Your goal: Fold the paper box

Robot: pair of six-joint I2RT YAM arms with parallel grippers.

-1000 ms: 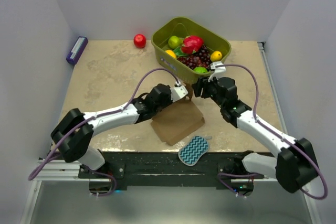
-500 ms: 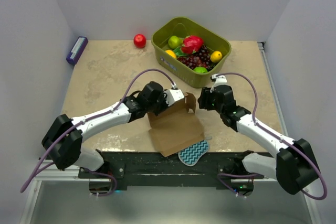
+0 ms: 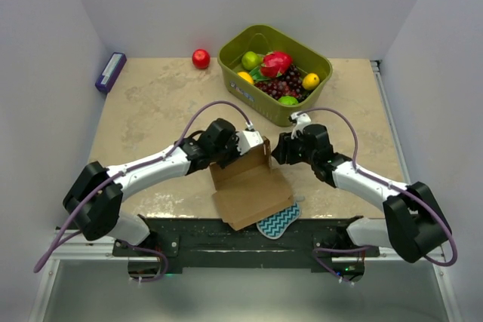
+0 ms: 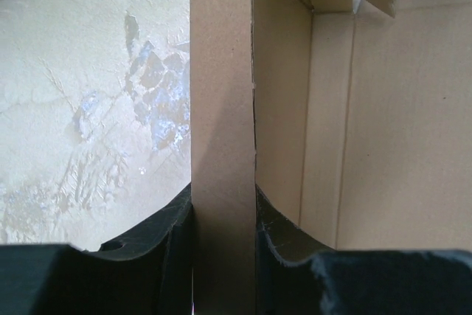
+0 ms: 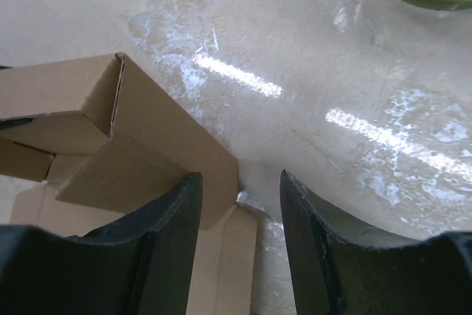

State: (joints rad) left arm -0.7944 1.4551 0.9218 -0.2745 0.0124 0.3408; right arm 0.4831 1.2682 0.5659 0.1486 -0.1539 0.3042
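Two grippers meet at paper box [image 3: 250,190], lying near table [image 3: 151,103] front edge, rear panel raised. Left gripper [image 4: 223,215] pinches upright panel. Right gripper [image 5: 240,189] spread, beside box's right corner.

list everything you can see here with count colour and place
paper box: 1, brown, near centre of table, one panel raised
basket: 1, green, far side, right of centre
fruit: several, red, green, yellow, dark purple, in the basket
round fruit: 1, red, on table left of basket
oven mitt: 1, teal zigzag, near edge by the box
block: 1, purple, far left by the wall
table: 1, mottled beige
left end effector: 1, black fingers, shut on the raised panel
right end effector: 1, black fingers, open at the box's right corner
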